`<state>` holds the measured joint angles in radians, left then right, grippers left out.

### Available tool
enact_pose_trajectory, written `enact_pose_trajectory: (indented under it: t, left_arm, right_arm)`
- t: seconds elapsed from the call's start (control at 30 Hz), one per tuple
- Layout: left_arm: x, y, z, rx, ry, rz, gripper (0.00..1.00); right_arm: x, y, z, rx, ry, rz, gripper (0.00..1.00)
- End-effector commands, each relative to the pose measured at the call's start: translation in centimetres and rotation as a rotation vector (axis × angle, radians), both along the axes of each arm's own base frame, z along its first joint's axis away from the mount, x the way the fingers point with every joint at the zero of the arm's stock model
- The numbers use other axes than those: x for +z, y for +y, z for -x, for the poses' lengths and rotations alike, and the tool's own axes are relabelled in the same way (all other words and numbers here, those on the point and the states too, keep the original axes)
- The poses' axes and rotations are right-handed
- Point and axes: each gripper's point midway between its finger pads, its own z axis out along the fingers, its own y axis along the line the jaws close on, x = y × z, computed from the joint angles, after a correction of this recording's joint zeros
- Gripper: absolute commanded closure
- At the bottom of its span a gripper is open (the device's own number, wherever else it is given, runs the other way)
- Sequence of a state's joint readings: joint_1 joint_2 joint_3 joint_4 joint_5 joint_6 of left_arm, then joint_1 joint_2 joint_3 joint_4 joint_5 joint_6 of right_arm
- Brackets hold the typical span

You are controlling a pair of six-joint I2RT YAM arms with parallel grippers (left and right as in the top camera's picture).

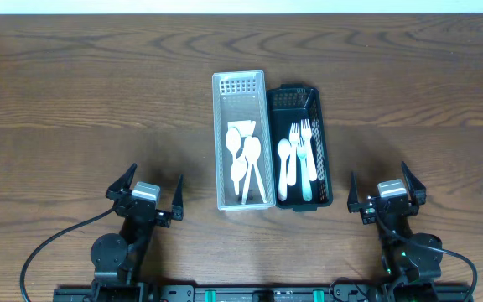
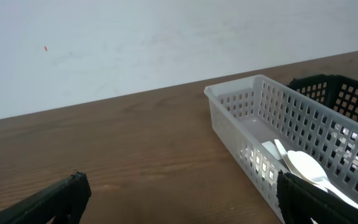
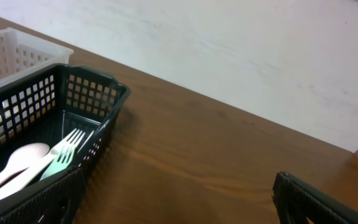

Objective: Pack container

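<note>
A clear plastic basket (image 1: 222, 143) stands at the table's middle and holds several white spoons (image 1: 243, 151). A black basket (image 1: 321, 147) stands touching its right side and holds forks and a spoon (image 1: 298, 155). My left gripper (image 1: 145, 195) is open and empty at the front left, apart from the baskets. My right gripper (image 1: 386, 195) is open and empty at the front right. In the left wrist view the clear basket (image 2: 253, 106) lies to the right of my open fingers (image 2: 179, 199). In the right wrist view the black basket (image 3: 73, 93) lies to the left of my open fingers (image 3: 185, 199).
The brown wooden table (image 1: 82, 101) reaches a white wall at the back. Black cables (image 1: 49, 247) run from the arm bases at the front edge.
</note>
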<state>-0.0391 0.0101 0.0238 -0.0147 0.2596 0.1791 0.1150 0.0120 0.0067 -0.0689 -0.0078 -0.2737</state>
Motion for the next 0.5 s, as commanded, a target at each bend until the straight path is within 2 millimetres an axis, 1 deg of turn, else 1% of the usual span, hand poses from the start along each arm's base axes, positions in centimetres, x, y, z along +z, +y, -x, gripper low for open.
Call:
enact_pose_trajectory:
  t: [0.0, 0.37, 0.47]
  left_arm:
    - [-1.52, -0.33, 0.14, -0.021, 0.046, 0.013, 0.02]
    - [-1.44, -0.34, 0.13, -0.021, 0.043, 0.014, 0.02]
    - [-1.35, -0.33, 0.12, -0.018, 0.046, 0.042, 0.02]
  right_arm:
    - [0.00, -0.12, 0.02, -0.003, -0.002, 0.008, 0.01]
    - [0.00, -0.12, 0.02, -0.003, -0.002, 0.008, 0.01]
    - [0.00, -0.12, 0.02, -0.003, -0.002, 0.008, 0.01]
